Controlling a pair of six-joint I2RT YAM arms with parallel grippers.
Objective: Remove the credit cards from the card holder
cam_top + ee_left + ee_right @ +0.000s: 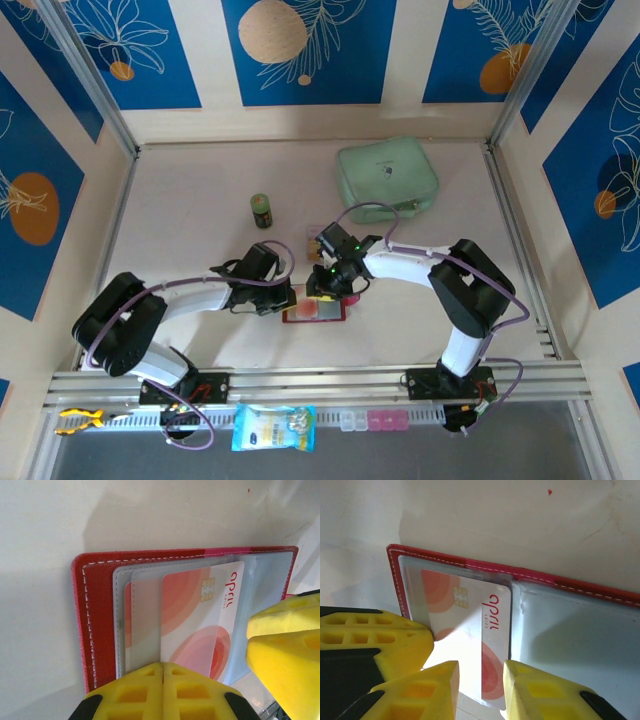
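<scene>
On the table [200, 200], seen from above, the card holder [315, 312] lies open near the front edge; left wrist: left gripper [162, 672], jaws clenched, at its edge; right wrist: right gripper [480, 670], jaws parted over a white-and-red card [470, 615].

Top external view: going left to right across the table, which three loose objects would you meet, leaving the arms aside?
small green bottle → red card holder → mint-green pouch
</scene>
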